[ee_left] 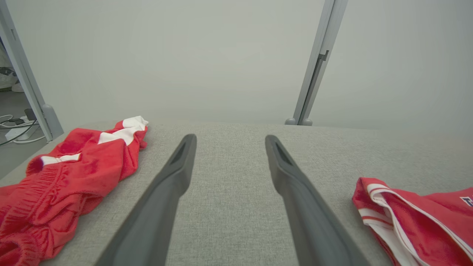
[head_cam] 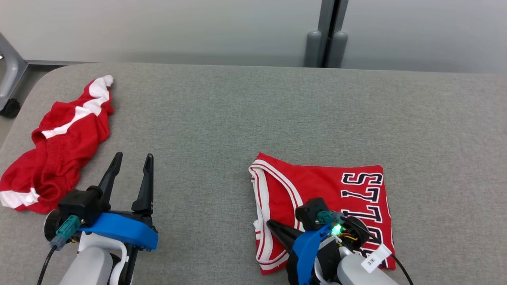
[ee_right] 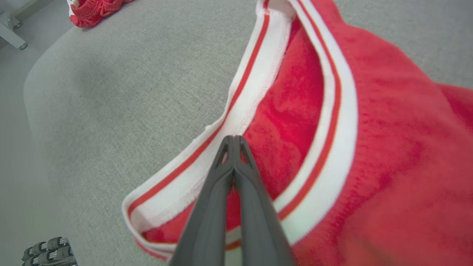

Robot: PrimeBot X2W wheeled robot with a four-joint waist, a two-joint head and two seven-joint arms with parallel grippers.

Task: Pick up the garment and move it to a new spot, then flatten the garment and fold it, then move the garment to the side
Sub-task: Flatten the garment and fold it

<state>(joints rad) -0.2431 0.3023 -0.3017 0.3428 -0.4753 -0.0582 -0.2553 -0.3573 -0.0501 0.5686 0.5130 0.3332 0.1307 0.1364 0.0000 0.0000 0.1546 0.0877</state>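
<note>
Folded jersey [head_cam: 328, 186] by table's [head_cam: 237, 111] near edge: right gripper [ee_right: 232, 140] clenched at its white-trimmed left hem, cloth perhaps pinched; left gripper [head_cam: 132, 160] released, well apart.

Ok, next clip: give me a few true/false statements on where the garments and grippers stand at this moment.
1. The left gripper is open above the bare table. True.
2. The right gripper has its fingers spread wide. False: they are shut together, tips over the folded jersey.
3. A crumpled garment, red and white, lies near the table's left edge. True.
4. The folded jersey lies under the left gripper. False: it lies under the right gripper, apart from the left one.
</note>
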